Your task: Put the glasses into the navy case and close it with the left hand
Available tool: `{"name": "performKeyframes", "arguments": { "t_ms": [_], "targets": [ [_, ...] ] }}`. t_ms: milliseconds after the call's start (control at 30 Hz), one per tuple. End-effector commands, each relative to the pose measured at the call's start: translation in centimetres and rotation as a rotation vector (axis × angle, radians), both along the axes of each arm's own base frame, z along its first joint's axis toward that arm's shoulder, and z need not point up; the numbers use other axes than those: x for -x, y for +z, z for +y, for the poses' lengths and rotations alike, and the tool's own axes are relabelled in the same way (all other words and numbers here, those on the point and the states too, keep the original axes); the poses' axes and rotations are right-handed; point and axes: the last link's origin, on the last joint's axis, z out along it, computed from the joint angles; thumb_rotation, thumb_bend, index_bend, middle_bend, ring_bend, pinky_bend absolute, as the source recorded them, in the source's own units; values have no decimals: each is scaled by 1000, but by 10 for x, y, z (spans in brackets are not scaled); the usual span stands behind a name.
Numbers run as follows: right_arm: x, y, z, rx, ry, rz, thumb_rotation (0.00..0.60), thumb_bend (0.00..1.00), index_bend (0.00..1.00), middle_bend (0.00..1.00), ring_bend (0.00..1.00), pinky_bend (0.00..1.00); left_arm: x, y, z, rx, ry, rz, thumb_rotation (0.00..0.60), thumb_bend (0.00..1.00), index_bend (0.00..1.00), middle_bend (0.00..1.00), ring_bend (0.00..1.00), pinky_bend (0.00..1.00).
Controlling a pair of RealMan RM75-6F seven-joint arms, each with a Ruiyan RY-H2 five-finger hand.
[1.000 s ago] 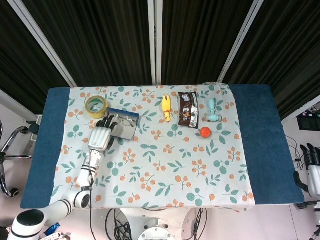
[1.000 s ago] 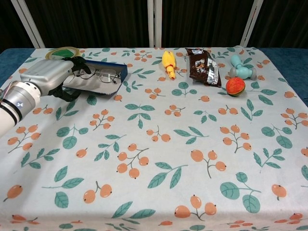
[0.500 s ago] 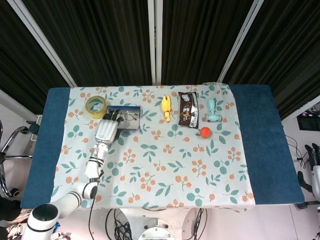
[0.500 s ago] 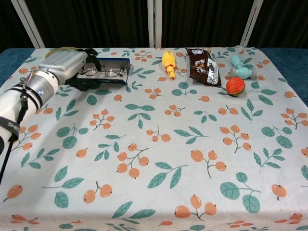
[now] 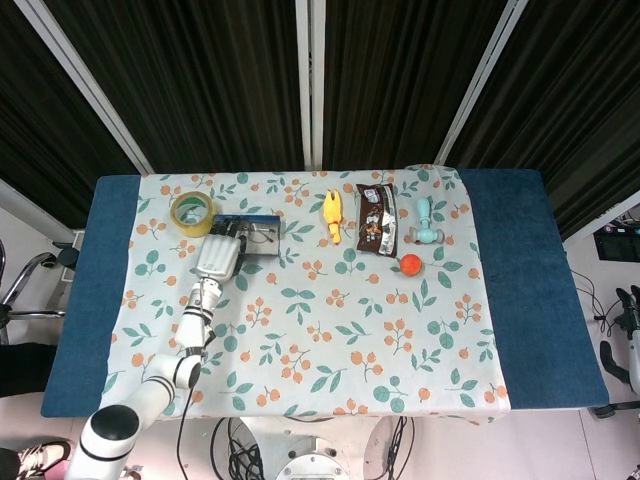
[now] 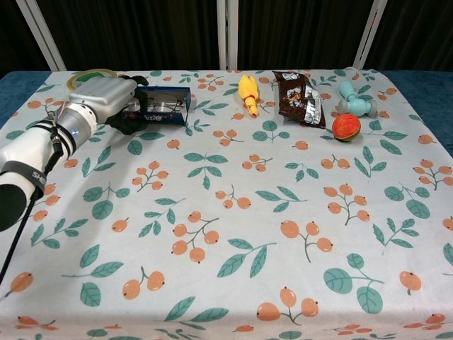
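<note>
**One lid half-raised: closing under way**

Left hand grips the near flap of the navy case, fingers curled on it. Glasses lie inside. Compared with a second ago, the flap has swung up from flat toward the far wall, so the case looks narrower. Judgement: insertion done; folding shut remains. Right hand is barely visible at the frame edge; state cannot be told.
</note>
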Motion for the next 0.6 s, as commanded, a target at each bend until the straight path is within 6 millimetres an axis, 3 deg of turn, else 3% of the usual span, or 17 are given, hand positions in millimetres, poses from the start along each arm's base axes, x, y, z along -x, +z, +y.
{"name": "performKeyframes", "arguments": {
  "t_ms": [33, 200, 333, 600],
  "targets": [
    [0, -1, -1, -3, 1, -1, 600, 346, 0, 0, 0, 0, 1, 0, -4, -2, -13, -8, 600, 477, 641, 85, 85, 209],
    [0, -5, -2, -12, 2, -7, 600, 346, 0, 0, 0, 0, 11, 7, -22, -20, -54, -34, 600, 489, 697, 89, 85, 208],
    [1, -9, -3, -22, 0, -10, 600, 345, 0, 0, 0, 0, 22, 20, -53, -36, -103, -51, 600, 500, 720, 97, 85, 208],
    [1, -15, -3, -39, 11, -17, 600, 346, 0, 0, 0, 0, 46, 61, -146, -11, -118, -54, 600, 513, 742, 99, 85, 208]
  ]
}}
